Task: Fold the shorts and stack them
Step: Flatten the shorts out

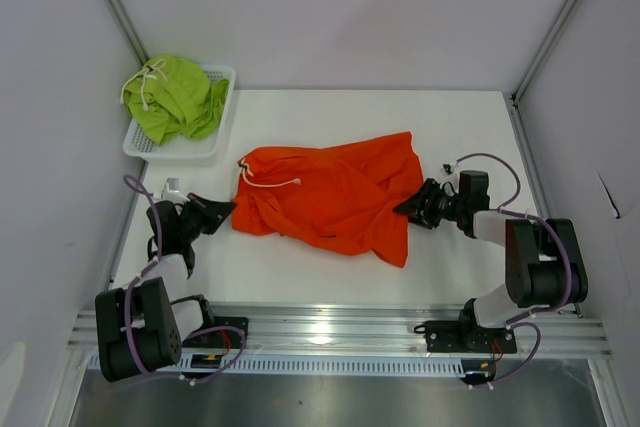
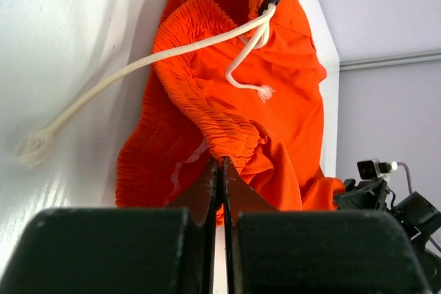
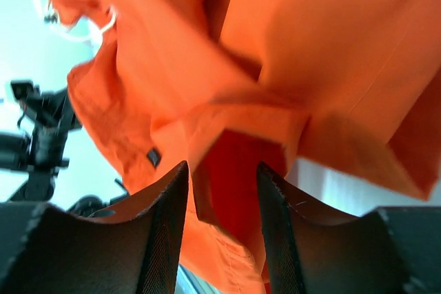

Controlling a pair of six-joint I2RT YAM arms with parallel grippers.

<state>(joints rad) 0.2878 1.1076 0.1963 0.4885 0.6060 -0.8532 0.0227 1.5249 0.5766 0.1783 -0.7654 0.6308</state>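
Under both arms, desk [image 1: 300, 277]: white surface, walled on three sides; we note the two arm bases at its near edge.
Orange shorts [image 1: 330, 192]: on the desk, about mid-way between the arms. They lie spread but rumpled, waistband toward the left and leg hems toward the right. The cloth has folds and overlaps and is not flat.
Basket [image 1: 180, 154]: white mesh, at the far left corner of the desk, only a small gap from the orange shorts.
Green shorts [image 1: 175, 97]: bunched in a heap inside the basket and spilling over its rim. We see white cord [image 1: 145, 82] looped over the top of the heap.
Left claw [image 2: 220, 163]: low on the desk at the waistband end of the orange shorts. The fingers are pressed together. In the wrist view the gathered waistband runs straight down into the tips, so we read it as nipping the waistband edge.
Right claw [image 3: 222, 170]: at the hem end, opposite the left claw. The fingers stand apart, with a flap of orange cloth between and beyond them and nothing clamped.
Drawstring [image 2: 172, 49]: white, from the orange waistband. One frayed end trails out over the bare desk and the other lies on the cloth.
Dark tab [image 3: 153, 158]: small, on the orange fabric; we cannot read it.
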